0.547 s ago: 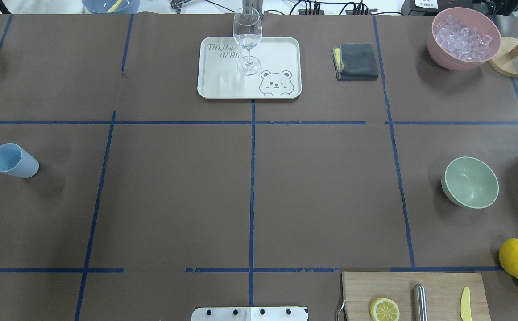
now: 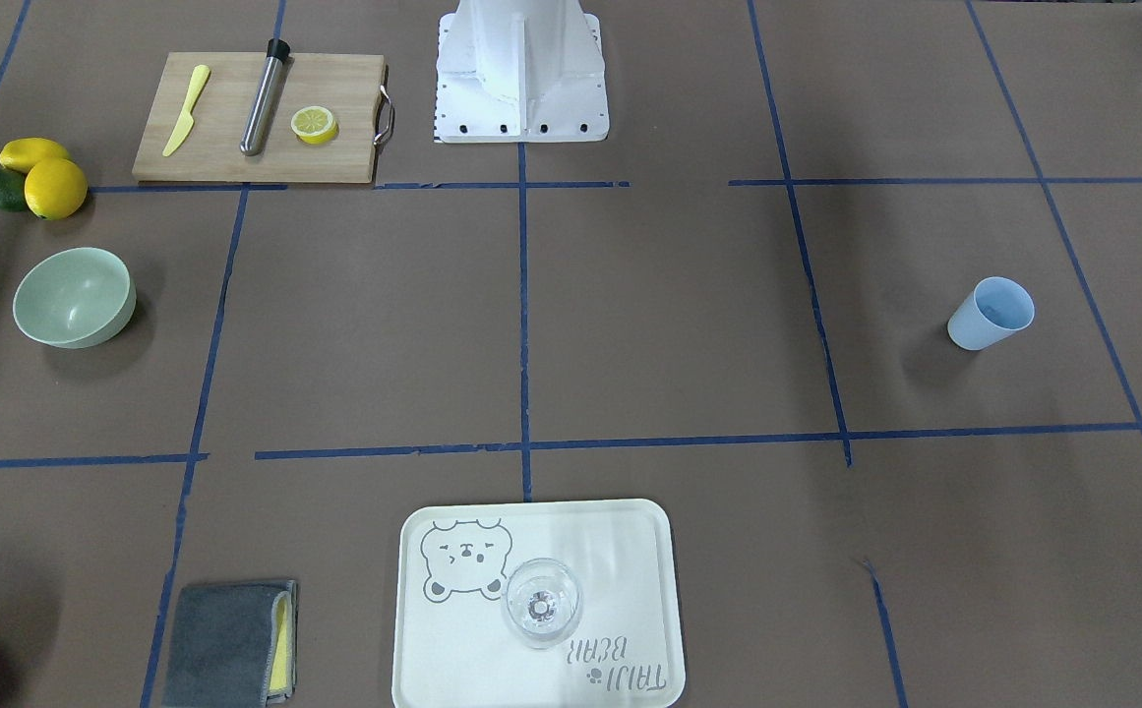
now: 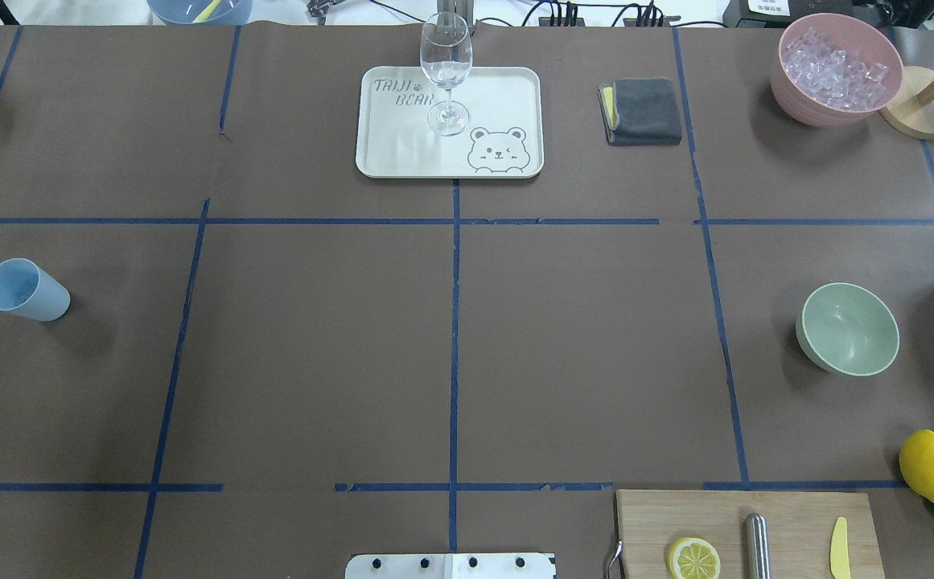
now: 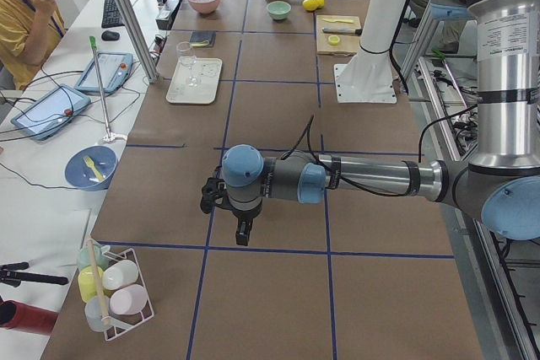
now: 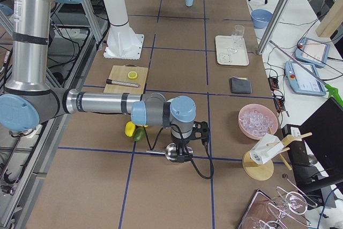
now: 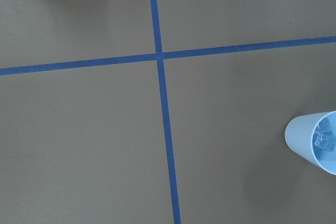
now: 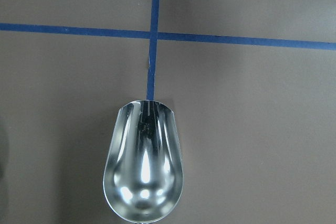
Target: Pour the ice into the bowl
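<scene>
Could tip the pale blue plastic cup [image 3: 24, 289] holding the small clear ice cubes [image 6: 324, 139], or scatter them on the long carry to the round mint-green matte bowl [image 3: 847, 328], well apart. Bare brown tabletop [image 3: 579, 346] between, edges distant. Left tool [image 4: 243, 233], and right tool [image 5: 186, 148] seemingly over a metal scoop [image 7: 143, 166]: clenched or released, cannot tell.

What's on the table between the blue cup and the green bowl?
Nothing. In the overhead view the stretch from the blue cup to the green bowl is bare table cover, crossed only by blue tape lines.
</scene>
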